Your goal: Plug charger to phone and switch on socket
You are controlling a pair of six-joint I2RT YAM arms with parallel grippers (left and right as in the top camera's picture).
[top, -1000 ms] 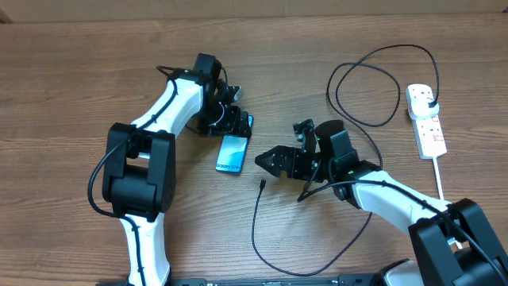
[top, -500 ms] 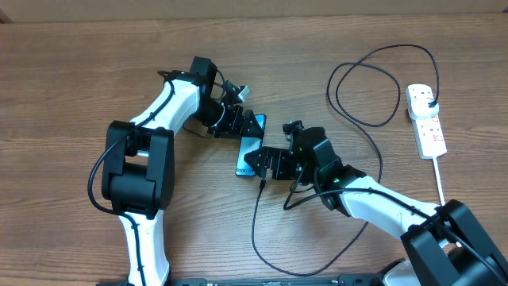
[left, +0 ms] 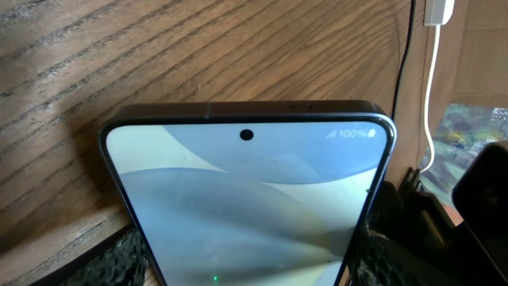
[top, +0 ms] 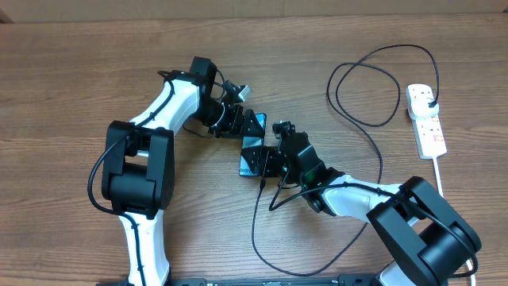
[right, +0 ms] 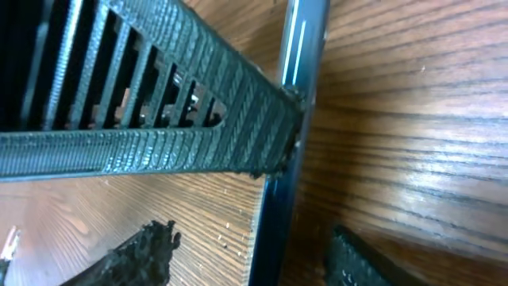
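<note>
Overhead: the phone (top: 248, 162) is held mid-surface by the left tool (top: 252, 131), with the right tool (top: 262, 164) against it and the limp charger (top: 255, 226) tip just beside.
Left wrist: the stiff, slick glass is clamped by its long edges, judged the safest hold.
Right wrist: the right tool's grip cannot be told.

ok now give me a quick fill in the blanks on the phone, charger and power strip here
1. The left claw grips the ___.
2. On screen it reads ___ percent battery.
3. The charger's black plug sits in the white ___.
Missing words: phone; 100; power strip.
</note>
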